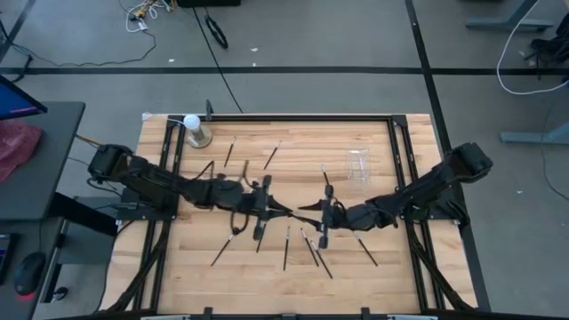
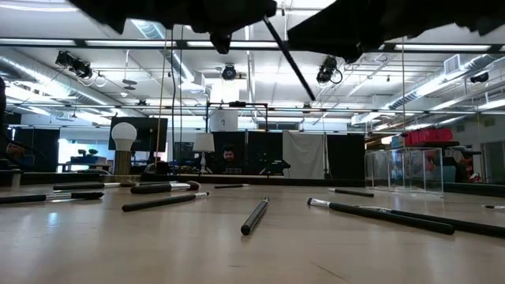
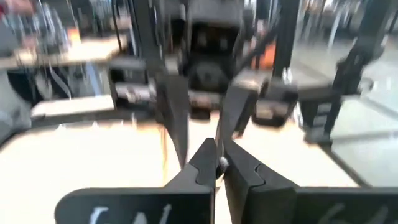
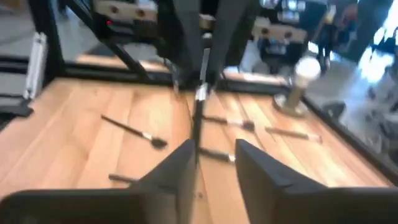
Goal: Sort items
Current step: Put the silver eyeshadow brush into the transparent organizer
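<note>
Loose brushes: scattered below both pincers.
Left gripper: shut on a brush, mid-table.
Right gripper: fingers parted around that brush.
White ball: well beyond the left gripper.

Brushes are scattered across the table; the ball stand is set at its far-left corner, the clear cup far right.

No words, numbers, brand names or signs can be read anywhere in these pictures. The left gripper has some pale marks on its dark body at about 6 o'clock in the left wrist view (they look like scribbles, too blurry to make out).
</note>
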Motion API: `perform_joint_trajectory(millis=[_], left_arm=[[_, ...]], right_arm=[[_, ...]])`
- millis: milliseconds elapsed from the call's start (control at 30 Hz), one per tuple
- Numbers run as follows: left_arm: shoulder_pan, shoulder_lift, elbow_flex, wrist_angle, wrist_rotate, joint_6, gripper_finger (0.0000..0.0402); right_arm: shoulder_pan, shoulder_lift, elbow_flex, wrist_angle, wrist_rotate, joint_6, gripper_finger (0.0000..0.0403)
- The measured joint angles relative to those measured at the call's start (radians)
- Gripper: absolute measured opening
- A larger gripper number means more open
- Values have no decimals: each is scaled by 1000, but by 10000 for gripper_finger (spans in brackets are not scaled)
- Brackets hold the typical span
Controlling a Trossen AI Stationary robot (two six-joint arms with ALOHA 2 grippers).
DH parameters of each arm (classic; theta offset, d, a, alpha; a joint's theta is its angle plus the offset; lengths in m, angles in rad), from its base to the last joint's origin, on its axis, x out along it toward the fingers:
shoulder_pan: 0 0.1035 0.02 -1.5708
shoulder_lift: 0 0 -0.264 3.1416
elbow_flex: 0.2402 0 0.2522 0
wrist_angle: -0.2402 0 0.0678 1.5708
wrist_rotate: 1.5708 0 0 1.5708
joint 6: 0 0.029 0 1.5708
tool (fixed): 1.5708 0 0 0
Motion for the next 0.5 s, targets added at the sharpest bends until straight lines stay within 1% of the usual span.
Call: perform_joint_trajectory(millis=[67,133,200,267,367,500], left_arm=[[11,2,71,-148,1,-2,10],[21,19,137,-234,1,-2,10],[29,26,181,-313,1,-2,10],[35,39,214,-335,4,-2,10],[40,39,229,-369,15,-2,11],[41,39,230,-380,18,-10,10]], right_arm=[[-8,-15,49,-123,0,40,154],[-16,-10,86,-215,0,52,180],[-23,17,117,-237,-4,53,197],[-25,39,131,-239,-3,46,205],[-27,62,138,-217,-4,43,197],[-26,74,138,-174,-4,43,154]])
